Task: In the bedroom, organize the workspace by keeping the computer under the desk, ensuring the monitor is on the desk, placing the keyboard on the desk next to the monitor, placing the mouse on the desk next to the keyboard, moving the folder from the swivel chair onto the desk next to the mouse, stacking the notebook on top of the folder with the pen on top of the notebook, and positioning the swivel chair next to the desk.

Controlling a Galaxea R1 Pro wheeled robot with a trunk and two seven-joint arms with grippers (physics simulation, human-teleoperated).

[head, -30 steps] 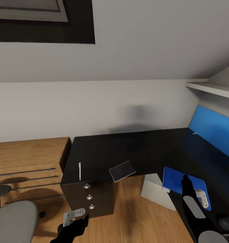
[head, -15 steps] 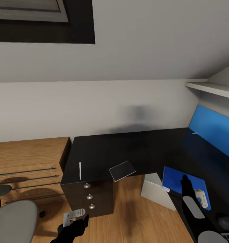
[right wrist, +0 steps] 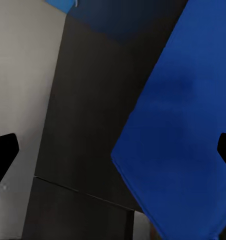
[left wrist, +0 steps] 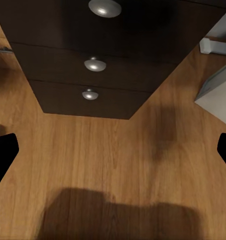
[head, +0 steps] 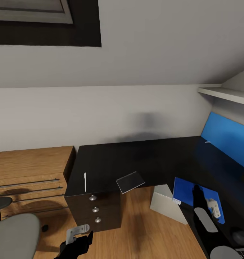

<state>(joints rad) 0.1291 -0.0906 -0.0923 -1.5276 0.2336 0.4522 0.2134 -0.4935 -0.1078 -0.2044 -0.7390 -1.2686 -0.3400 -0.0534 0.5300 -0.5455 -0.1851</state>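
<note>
The black L-shaped desk (head: 154, 158) carries the white pen (head: 85, 181) near its left front corner. The dark grey notebook (head: 130, 182) overhangs the desk's front edge. The blue folder (head: 186, 192) lies flat on the desk's right wing, and my right gripper (head: 198, 194) hovers open just above it. In the right wrist view the folder (right wrist: 183, 125) lies under the spread right gripper (right wrist: 115, 150). The monitor (head: 226, 138) stands at the far right and the mouse (head: 240, 236) sits near it. The grey computer (head: 165, 203) stands under the desk. My left gripper (head: 82, 240) is open, low over the floor.
The drawer unit (left wrist: 93, 65) with round silver knobs faces the left gripper (left wrist: 113, 150). The swivel chair (head: 14, 233) sits at the lower left. Low wooden shelving (head: 28, 172) adjoins the desk's left end. A white wall shelf (head: 226, 93) hangs above the monitor.
The right gripper has crept a little farther forward over the blue folder. The left gripper has sunk slightly toward the floor. Nothing on the desk has moved.
</note>
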